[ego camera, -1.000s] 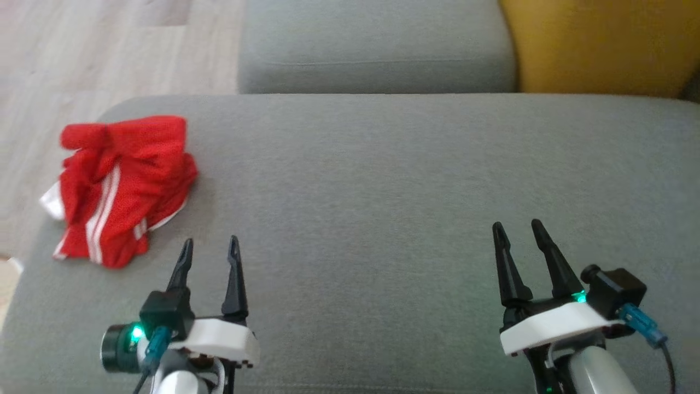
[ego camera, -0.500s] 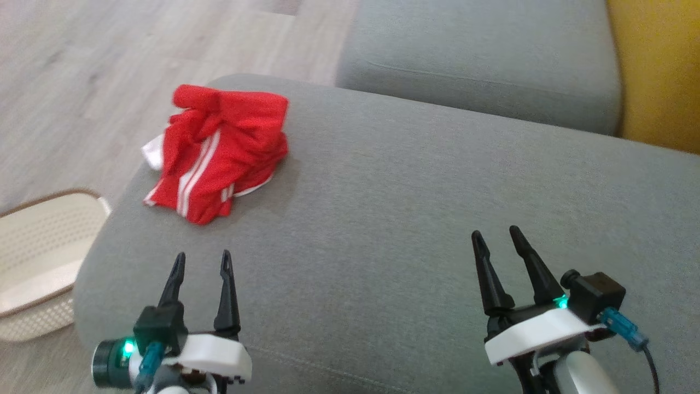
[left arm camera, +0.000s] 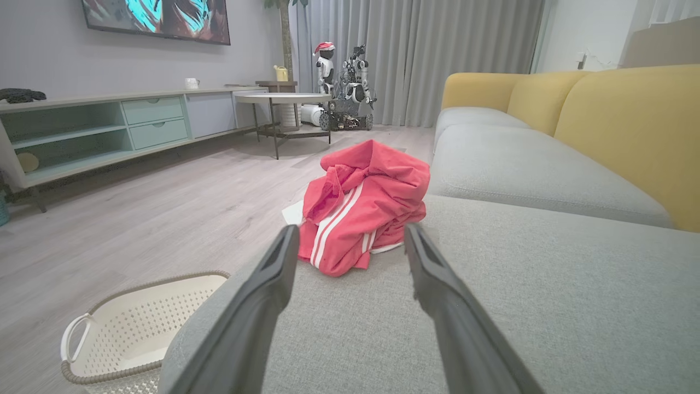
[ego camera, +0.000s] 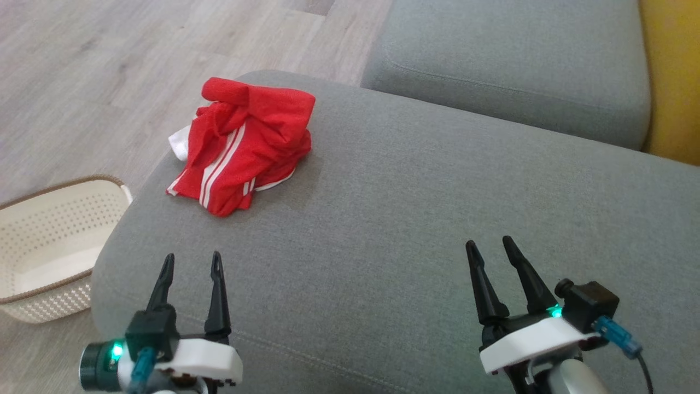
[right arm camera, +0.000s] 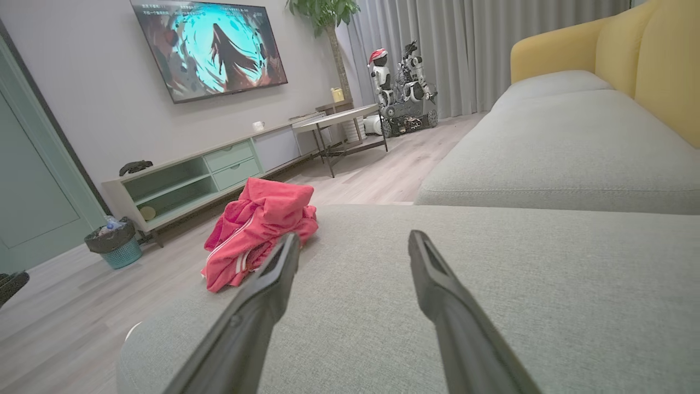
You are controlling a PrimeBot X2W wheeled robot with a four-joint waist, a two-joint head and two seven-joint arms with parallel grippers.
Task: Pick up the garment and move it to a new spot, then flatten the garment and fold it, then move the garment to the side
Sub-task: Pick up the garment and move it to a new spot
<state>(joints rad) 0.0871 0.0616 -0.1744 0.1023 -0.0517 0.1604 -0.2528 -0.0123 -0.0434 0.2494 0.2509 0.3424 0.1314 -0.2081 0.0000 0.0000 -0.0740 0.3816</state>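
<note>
A crumpled red garment (ego camera: 246,145) with white stripes lies in a heap near the far left corner of the grey sofa seat (ego camera: 415,219). The left wrist view has the garment (left arm camera: 363,208) straight ahead, beyond the fingertips. From the right wrist the garment (right arm camera: 257,235) is off to the left. My left gripper (ego camera: 191,261) hovers open over the seat's near left part, well short of the heap, nothing between its fingers. My right gripper (ego camera: 488,244) is open too, at the near right, far from the cloth.
A cream perforated basket (ego camera: 49,246) stands on the wooden floor (ego camera: 98,82) beside the seat's left edge. A second grey cushion (ego camera: 519,71) and a yellow backrest (ego camera: 672,82) lie beyond. A TV cabinet (left arm camera: 109,131), a table and another robot stand across the room.
The head camera has swung left, so the garment sits nearer the middle and the basket has come into sight. Both grippers stay open; the garment lies as before.
</note>
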